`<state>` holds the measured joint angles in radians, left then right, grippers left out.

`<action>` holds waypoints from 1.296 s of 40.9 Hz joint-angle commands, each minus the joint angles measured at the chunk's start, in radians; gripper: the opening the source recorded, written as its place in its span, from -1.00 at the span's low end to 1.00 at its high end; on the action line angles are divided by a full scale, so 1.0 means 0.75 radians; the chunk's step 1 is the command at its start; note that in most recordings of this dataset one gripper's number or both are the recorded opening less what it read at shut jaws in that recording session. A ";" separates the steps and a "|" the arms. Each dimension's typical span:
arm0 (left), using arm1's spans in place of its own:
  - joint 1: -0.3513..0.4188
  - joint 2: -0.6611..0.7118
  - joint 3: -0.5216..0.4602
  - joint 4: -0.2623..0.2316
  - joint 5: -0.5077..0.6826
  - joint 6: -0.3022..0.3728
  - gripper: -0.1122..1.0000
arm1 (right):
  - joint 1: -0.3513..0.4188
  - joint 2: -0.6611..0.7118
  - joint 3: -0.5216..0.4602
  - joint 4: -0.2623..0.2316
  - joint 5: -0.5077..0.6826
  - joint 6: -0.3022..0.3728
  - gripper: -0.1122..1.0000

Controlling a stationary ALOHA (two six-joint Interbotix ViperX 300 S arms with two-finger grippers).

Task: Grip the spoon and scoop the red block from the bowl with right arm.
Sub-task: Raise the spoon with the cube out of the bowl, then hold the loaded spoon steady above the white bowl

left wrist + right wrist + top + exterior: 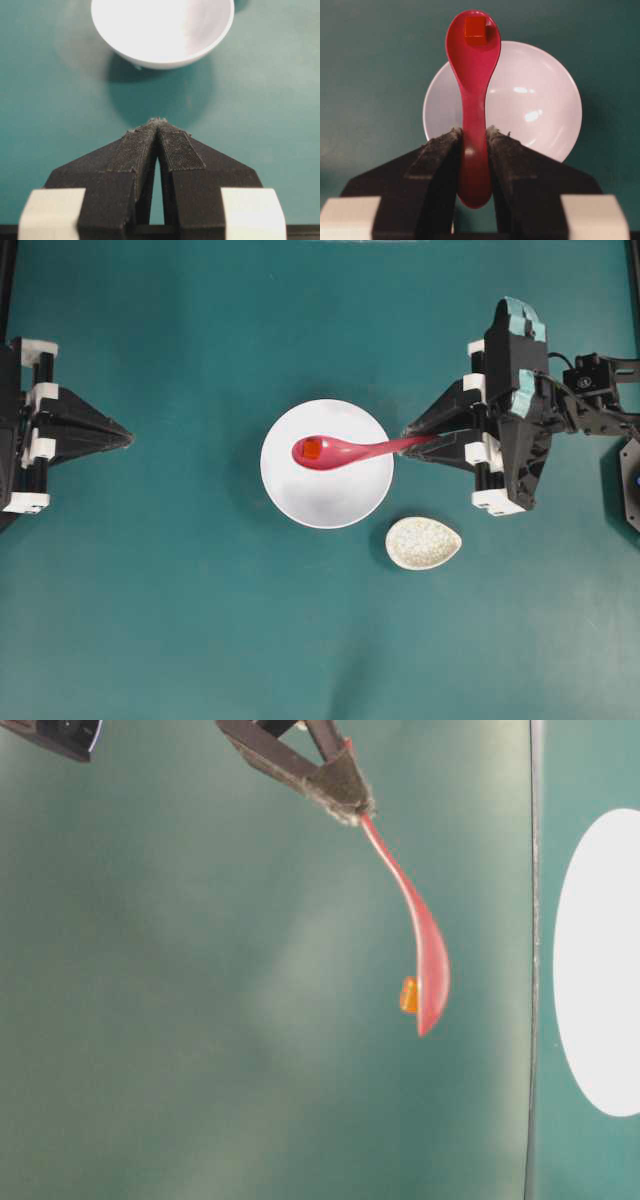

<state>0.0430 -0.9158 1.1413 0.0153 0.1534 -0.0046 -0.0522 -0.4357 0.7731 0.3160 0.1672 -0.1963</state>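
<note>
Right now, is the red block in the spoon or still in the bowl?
In the spoon: the red block sits in its scoop, and the bowl looks empty.

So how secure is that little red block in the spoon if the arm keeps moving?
Probably loose: the red block sits unrestrained in the spoon, far smaller than the scoop. The glossy scoop looks slippery, so a tilt could slide it. The spoon looks rigid, and the right gripper clamps its handle.
</note>
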 commanded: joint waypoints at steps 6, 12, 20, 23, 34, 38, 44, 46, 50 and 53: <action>0.004 -0.008 -0.027 0.002 -0.002 0.002 -0.81 | -0.004 -0.022 -0.063 -0.004 0.012 -0.004 -0.34; 0.004 -0.025 -0.029 0.004 0.031 0.002 -0.81 | -0.006 -0.022 -0.070 -0.004 0.012 -0.004 -0.34; 0.004 -0.057 -0.033 0.002 0.039 0.000 -0.81 | -0.008 -0.022 -0.070 -0.006 0.012 -0.008 -0.34; 0.004 -0.065 -0.035 0.002 0.045 -0.002 -0.81 | -0.010 -0.022 -0.072 -0.008 0.012 -0.008 -0.34; 0.004 -0.063 -0.035 0.002 0.059 0.010 -0.81 | -0.012 -0.022 -0.070 -0.010 0.014 -0.014 -0.34; 0.004 -0.065 -0.037 0.002 0.059 0.022 -0.81 | -0.012 -0.022 -0.070 -0.010 0.014 -0.014 -0.34; 0.004 -0.061 -0.033 0.004 0.059 0.025 -0.81 | -0.012 -0.022 -0.067 -0.010 0.018 -0.012 -0.34; 0.004 -0.063 -0.035 0.002 0.059 0.025 -0.81 | -0.012 -0.022 -0.067 -0.010 0.022 -0.010 -0.34; 0.004 -0.061 -0.033 0.002 0.059 0.025 -0.81 | -0.018 -0.022 -0.065 -0.012 0.035 -0.014 -0.34; 0.004 -0.059 -0.033 0.004 0.059 0.025 -0.81 | -0.020 -0.022 -0.067 -0.010 0.043 -0.012 -0.34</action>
<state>0.0445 -0.9695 1.1413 0.0153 0.2025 0.0123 -0.0644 -0.4357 0.7501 0.3099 0.1979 -0.2056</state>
